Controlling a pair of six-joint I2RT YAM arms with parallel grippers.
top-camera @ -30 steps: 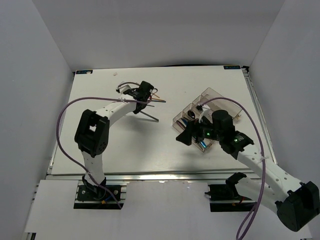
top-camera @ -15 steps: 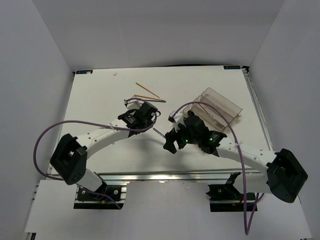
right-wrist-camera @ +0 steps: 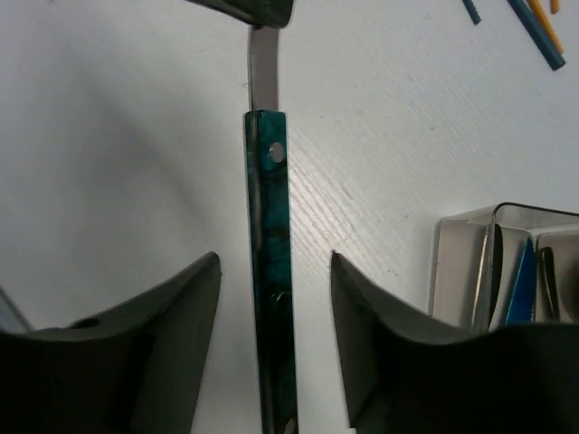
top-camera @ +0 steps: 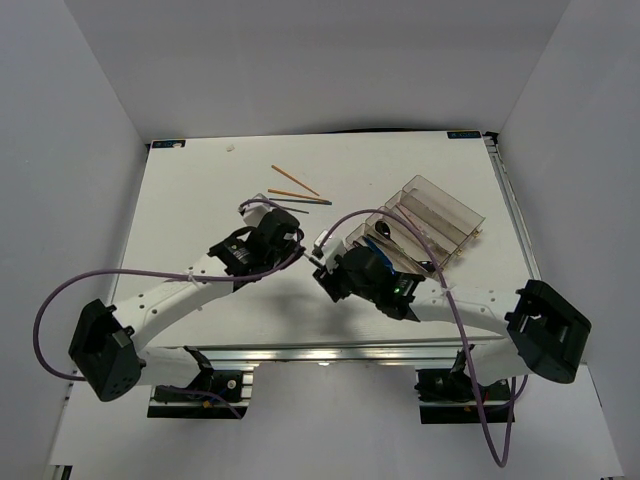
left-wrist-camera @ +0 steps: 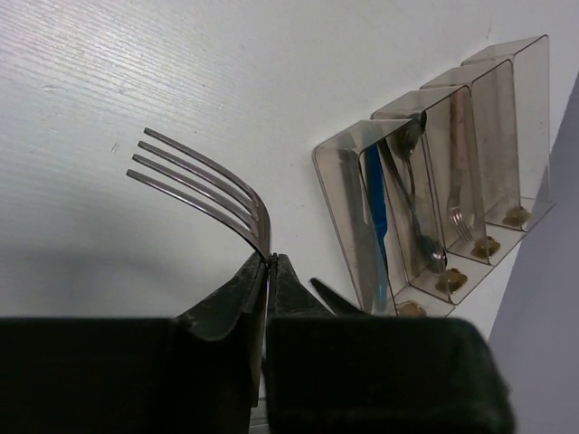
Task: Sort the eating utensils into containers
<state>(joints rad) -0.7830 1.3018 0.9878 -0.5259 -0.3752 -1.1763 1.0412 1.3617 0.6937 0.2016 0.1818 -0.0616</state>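
Left gripper [left-wrist-camera: 270, 271] clamped on fork [left-wrist-camera: 204, 185] at neck, tines free, lower centre of left wrist view. Right gripper [right-wrist-camera: 273, 271] fingers apart, straddling fork's teal handle, gap visible each side. We read this as handover, grasp not yet made.
Tray [top-camera: 440, 205] centre right of top view. We count blue knife [left-wrist-camera: 375, 217], spoon [left-wrist-camera: 412, 136] and silver fork [left-wrist-camera: 459, 212] in separate compartments.
Left on table [top-camera: 200, 200], upper centre: orange chopsticks [top-camera: 294, 180], thin blue pieces [right-wrist-camera: 536, 32].
Our estimate: past halfway.

tray [top-camera: 447, 203] blocking right, chopsticks [top-camera: 295, 181] lying beyond
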